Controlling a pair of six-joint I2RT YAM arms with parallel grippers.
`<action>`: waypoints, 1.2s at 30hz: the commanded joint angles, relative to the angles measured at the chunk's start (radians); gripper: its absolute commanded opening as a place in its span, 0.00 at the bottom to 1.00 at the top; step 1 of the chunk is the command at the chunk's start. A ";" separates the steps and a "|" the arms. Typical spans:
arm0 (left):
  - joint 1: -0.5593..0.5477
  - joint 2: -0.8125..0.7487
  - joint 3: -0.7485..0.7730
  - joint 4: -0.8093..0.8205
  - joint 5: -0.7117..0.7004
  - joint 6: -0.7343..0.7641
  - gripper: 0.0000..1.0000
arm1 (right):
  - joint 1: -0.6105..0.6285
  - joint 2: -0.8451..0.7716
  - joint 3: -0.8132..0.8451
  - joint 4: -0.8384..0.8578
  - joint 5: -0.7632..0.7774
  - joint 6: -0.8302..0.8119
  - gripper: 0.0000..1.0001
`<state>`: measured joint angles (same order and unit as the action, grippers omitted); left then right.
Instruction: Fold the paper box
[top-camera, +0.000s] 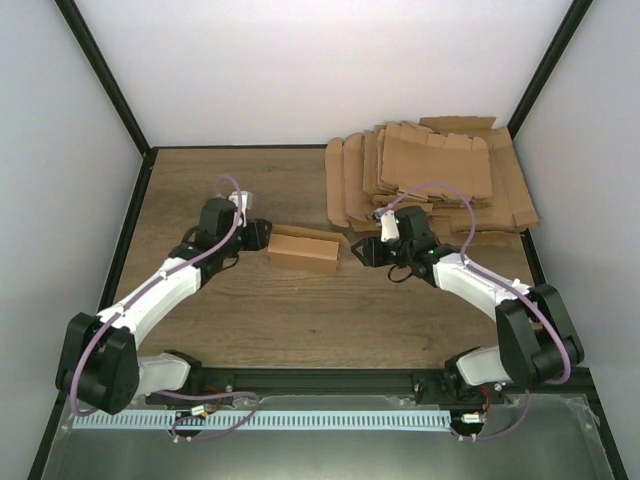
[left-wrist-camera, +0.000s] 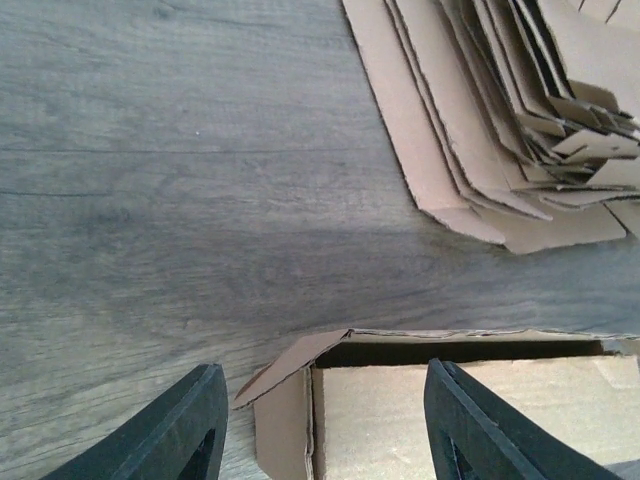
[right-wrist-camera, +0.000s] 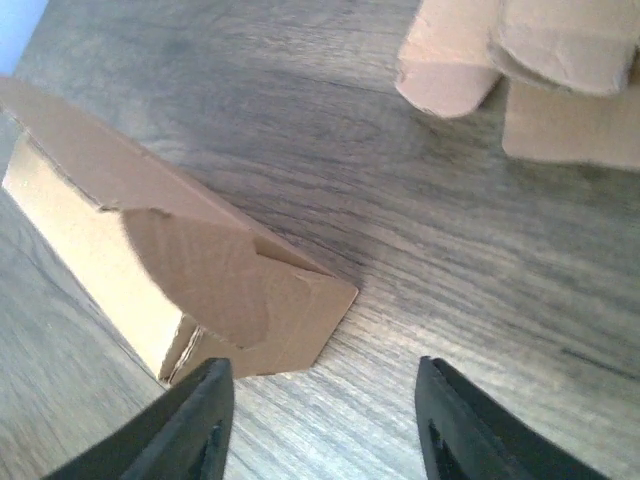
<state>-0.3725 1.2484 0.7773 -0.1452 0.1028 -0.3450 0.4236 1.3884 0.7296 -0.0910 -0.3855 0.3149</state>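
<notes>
Brown cardboard, the paper box (top-camera: 303, 249) lay as a small oblong just left of the pile of blanks (top-camera: 430, 180). The left gripper (top-camera: 264, 237) and right gripper (top-camera: 359, 250), both spread, held nothing. End flaps looked untucked; closing them likely called for pinching each end.

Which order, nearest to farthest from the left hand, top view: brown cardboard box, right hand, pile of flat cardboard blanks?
1. Brown cardboard box, beside the left hand.
2. Right hand, past the box.
3. Pile of flat cardboard blanks, far right.
</notes>
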 joint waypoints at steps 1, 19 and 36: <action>0.004 0.046 0.034 -0.014 0.031 0.058 0.56 | 0.013 -0.026 0.025 -0.016 -0.009 -0.050 0.60; 0.004 0.109 0.025 -0.024 0.044 0.060 0.58 | 0.109 0.125 0.158 0.003 0.102 -0.047 0.68; 0.003 0.173 0.009 -0.032 0.045 0.013 0.45 | 0.116 0.156 0.149 0.001 0.128 -0.061 0.55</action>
<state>-0.3729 1.4231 0.7849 -0.1577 0.1448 -0.3218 0.5297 1.5593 0.8543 -0.0536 -0.2871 0.2729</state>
